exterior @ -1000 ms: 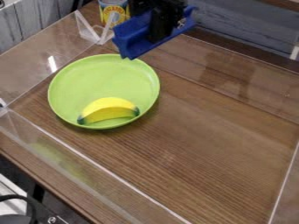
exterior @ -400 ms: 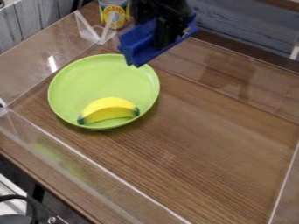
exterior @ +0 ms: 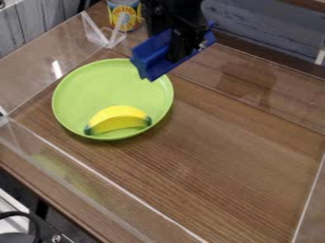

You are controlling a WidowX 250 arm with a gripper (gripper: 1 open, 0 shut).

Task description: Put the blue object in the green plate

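Note:
The blue object (exterior: 162, 54) hangs tilted in the air, its lower left end just over the far right rim of the green plate (exterior: 89, 90). My black gripper (exterior: 180, 28) comes down from the top of the view and is shut on the blue object's upper end. The lime-green plate rests on the wooden table at left centre. A yellow banana-shaped piece (exterior: 118, 119) lies in the near part of the plate. One finger shows in front of the block.
A yellow-labelled can (exterior: 122, 13) stands at the back behind the plate, with a clear plastic piece (exterior: 97, 33) beside it. Clear acrylic walls (exterior: 152, 214) enclose the wooden table (exterior: 241, 133), and a grey plank wall runs along the back.
The gripper, holding the blue object, has shifted slightly down and toward the plate. The plate and the banana piece have stayed put.

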